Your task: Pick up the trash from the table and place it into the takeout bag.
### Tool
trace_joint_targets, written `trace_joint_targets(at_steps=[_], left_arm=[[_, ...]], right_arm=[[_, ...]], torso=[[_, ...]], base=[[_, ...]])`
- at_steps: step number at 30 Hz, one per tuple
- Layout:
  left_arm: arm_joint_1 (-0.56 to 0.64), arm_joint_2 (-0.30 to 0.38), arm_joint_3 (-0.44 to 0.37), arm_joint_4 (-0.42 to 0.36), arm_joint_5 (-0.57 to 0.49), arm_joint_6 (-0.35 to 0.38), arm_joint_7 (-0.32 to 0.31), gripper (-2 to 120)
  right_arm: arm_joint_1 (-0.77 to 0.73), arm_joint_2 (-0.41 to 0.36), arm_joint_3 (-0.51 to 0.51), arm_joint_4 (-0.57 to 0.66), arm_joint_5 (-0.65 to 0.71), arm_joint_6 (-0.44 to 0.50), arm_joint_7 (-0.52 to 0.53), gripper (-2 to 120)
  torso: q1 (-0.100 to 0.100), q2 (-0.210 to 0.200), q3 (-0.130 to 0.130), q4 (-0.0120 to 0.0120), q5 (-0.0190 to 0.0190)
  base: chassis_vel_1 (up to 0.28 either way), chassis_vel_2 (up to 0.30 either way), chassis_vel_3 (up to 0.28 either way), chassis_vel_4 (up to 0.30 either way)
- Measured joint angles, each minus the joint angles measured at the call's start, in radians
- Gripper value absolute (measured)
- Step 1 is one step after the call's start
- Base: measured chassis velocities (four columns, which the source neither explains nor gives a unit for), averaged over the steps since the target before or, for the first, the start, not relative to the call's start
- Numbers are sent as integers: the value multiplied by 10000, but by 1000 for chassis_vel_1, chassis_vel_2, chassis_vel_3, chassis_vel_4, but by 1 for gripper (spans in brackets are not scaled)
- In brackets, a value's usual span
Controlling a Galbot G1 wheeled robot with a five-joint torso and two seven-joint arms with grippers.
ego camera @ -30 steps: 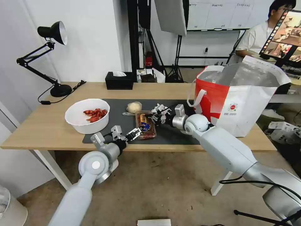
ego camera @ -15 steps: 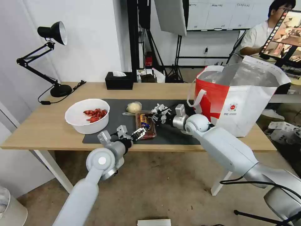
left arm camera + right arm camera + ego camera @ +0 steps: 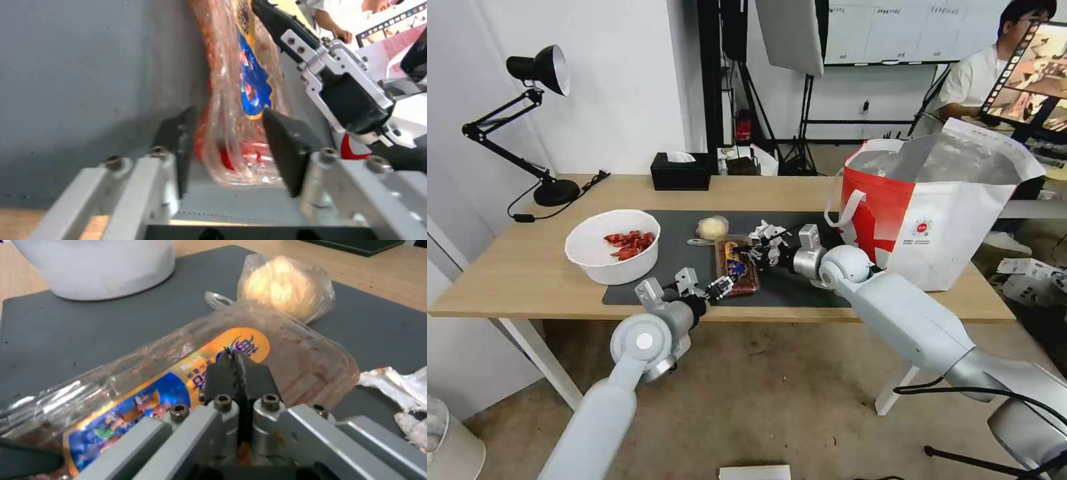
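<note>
Table [image 3: 507,280]: light-wood top on white legs, dark grey mat [image 3: 680,230] across the middle
Clear plastic tray [image 3: 737,267]: flat on the mat near the front edge, lid closed, blue-and-orange label up, red scraps inside
Left gripper [image 3: 712,287]: at the tray's near end; in the left wrist view [image 3: 229,146] fingers spread, one dark pad on each side of the tray's corner, contact with the plastic not certain
Right gripper [image 3: 755,251]: low over the tray's far right side; in the right wrist view [image 3: 238,373] fingers pressed together, tips against the labelled lid [image 3: 213,373]
Wrapped beige lump [image 3: 712,228]: on the mat just behind the tray; seen beyond the tray in the right wrist view [image 3: 285,286]
Crumpled white tissue [image 3: 768,235]: on the mat beside the right gripper, close to the tray's far corner
White bowl [image 3: 612,245]: on the mat's left end, red scraps inside, well apart from the tray
Takeout bag [image 3: 934,213]: upright at the right end of the table, mouth open, foil lining showing
Black tissue box [image 3: 680,171]: at the table's back edge
Black desk lamp [image 3: 534,120]: far left corner
</note>
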Motion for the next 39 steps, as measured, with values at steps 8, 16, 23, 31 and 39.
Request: trace_joint_targets(at_steps=[8,16,23,31,39], left_arm=[[-21,55,1,-10,-22,-47,-4,9],[-20,63,0,-35,-28,-73,-5,0],[-11,240,-140,-387,-207,-168,95,0],[5,822,-463,-1095,-334,-395,579,0],[-683,1301,-515,-1243,-285,-987,1252,0]], right_arm=[[10,-107,-78,119,-7,-74,22,0],[28,-197,-126,181,-32,-146,29,0],[-450,-578,382,1044,849,131,1136,2],[-1934,-1894,2039,3615,2061,965,3816,28],[-4760,-3240,3859,6206,1828,1352,5076,52]], torso=[[0,1,0,0,0],[1,0,0,0,0],[1,-1,0,0,2],[0,-1,0,1,1],[-1,0,0,0,4]], base=[[0,0,0,0],[0,0,0,0],[0,0,0,0],[0,0,0,0],[0,0,0,0]])
